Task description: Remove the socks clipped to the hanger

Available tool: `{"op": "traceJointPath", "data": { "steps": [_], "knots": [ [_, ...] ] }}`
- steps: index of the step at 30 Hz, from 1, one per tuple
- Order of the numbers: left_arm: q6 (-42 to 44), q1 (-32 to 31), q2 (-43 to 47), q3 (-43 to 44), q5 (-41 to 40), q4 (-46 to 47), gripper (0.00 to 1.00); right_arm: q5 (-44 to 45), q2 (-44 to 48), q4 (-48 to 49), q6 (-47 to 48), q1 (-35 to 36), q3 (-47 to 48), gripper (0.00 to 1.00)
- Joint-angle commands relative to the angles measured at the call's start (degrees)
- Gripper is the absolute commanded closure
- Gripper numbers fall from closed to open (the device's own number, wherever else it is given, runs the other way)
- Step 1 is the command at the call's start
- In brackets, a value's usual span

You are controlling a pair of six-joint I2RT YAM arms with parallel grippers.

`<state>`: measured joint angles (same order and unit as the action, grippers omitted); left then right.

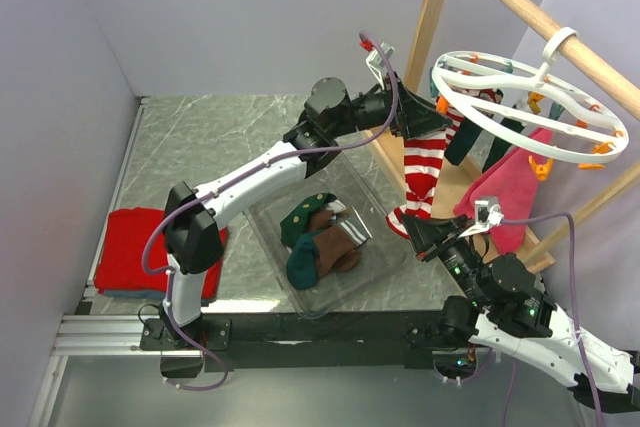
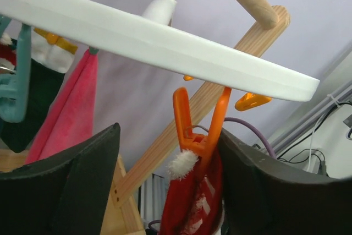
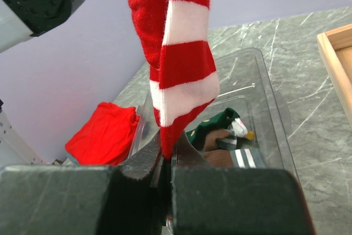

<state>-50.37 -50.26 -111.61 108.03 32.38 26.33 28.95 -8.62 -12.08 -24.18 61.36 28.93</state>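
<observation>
Worryingly, right fingers (image 3: 140, 163) pinch the striped sock (image 3: 181, 64); tugging before gaping left fingers (image 2: 60, 191) squeeze its peg (image 2: 201, 125) could unhook the hanger (image 2: 165, 37).

Right gripper (image 3: 166, 157) pinching striped sock (image 3: 181, 64) toe; clear bin (image 3: 245, 53) behind holds dark green socks (image 3: 215, 127).

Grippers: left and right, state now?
Left gripper: open, straddling the orange peg that holds the striped sock.
Right gripper: shut on the striped sock's toe.
</observation>
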Motion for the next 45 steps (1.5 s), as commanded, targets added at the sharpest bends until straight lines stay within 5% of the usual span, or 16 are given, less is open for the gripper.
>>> {"op": "traceJointPath", "data": {
  "steps": [1, 10, 23, 26, 27, 28, 33, 36, 40, 45],
  "knots": [
    [-3.0, 0.2, 0.4, 3.1, 1.8, 6.1, 0.29, -0.7, 0.6, -0.4, -0.1, 0.2, 1.2, 1.0],
    [-5.4, 0.2, -0.7, 4.7, 1.6, 8.4, 0.27, -1.1, 1.0, -0.6, -0.6, 0.2, 0.6, 1.0],
    [-6.9, -0.1, -2.1, 7.3, 2.0, 7.8, 0.53, -1.4, 0.9, -0.7, -0.9, 0.2, 0.3, 1.0],
    [-6.6, -0.2, -2.6, 8.6, 2.5, 6.7, 0.73, -1.5, 1.2, -0.8, -1.3, 0.2, 0.0, 1.0],
    [-6.4, -0.3, -2.4, 8.8, 2.3, 5.9, 0.93, -1.5, 1.2, -0.9, -1.7, 0.1, -0.4, 1.0],
    [-6.1, -0.4, -2.2, 8.6, 1.5, 5.1, 0.99, -1.6, 1.2, -1.0, -2.0, 0.2, -0.6, 1.0],
    [-1.8, -0.6, 1.0, 5.6, -1.3, 2.2, 0.96, -2.1, 2.1, -2.4, -4.7, 0.2, -2.7, 1.0],
    [-0.4, -0.6, 2.7, 3.4, -2.5, 1.0, 0.74, -2.4, 2.6, -2.5, -6.3, 0.2, -4.3, 1.0],
    [2.0, -0.7, 3.8, 2.3, -3.0, -1.9, 0.62, -3.5, 1.2, -1.6, -7.5, 0.2, -5.9, 1.0],
    [6.1, -0.6, 5.5, 1.9, -4.2, -8.3, 0.36, -5.9, -2.7, 0.5, -8.0, 0.1, -6.3, 1.0]
  ]
}}
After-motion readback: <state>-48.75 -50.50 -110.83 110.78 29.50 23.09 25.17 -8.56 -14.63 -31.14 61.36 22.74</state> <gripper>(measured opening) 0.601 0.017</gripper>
